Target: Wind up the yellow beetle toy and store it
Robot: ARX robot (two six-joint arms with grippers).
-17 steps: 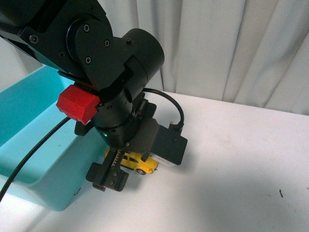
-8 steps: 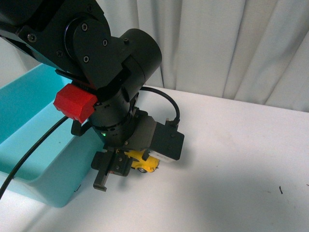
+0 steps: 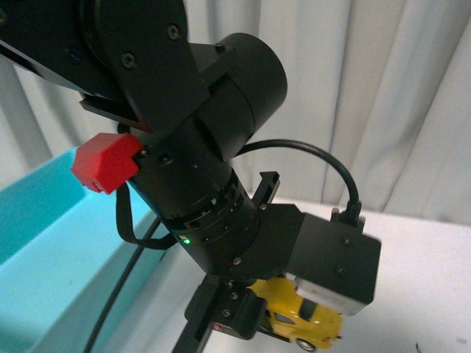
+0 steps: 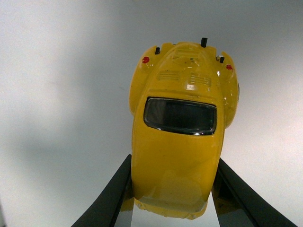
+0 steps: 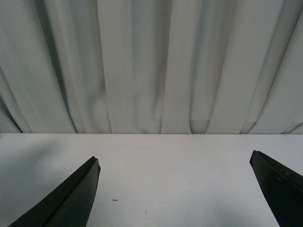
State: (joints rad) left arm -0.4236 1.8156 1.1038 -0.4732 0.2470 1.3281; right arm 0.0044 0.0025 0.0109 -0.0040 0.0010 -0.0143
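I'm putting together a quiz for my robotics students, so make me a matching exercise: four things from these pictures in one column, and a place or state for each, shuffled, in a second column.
Column one:
1. yellow beetle toy
2. right gripper
3. turquoise bin
4. curtain

Column two:
A. pale, hanging in folds
B. open, holding nothing
C. clamped in the left gripper
D. far left of the front view

Pairs: 1-C, 2-B, 3-D, 4-A
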